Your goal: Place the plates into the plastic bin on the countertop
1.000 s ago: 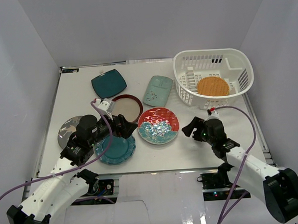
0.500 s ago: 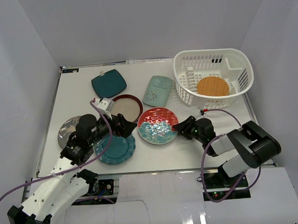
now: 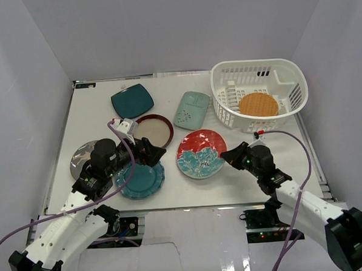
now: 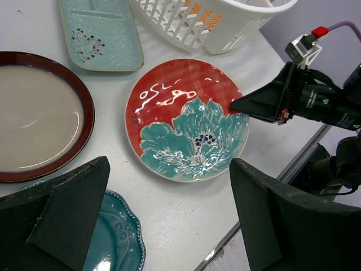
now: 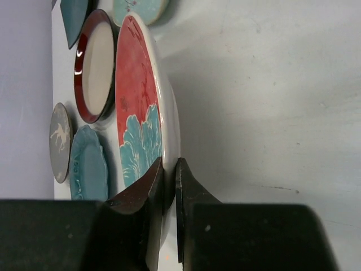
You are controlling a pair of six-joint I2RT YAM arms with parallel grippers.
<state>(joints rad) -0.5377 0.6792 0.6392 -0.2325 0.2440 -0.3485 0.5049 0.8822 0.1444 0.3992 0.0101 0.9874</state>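
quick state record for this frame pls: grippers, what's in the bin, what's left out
right gripper: shut on the rim of the patterned plate
left gripper: open, holding nothing, above the scalloped teal plate
in plastic bin: orange plate
flat on table: dark teal plate, mint plate, red-rimmed plate, dark grey plate, scalloped teal plate

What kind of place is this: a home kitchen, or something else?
Most likely a robot test booth, not a kitchen. Plain white walls close in a white table, two robot arms are bolted at its near edge, and loose plates with a plastic bin look staged.
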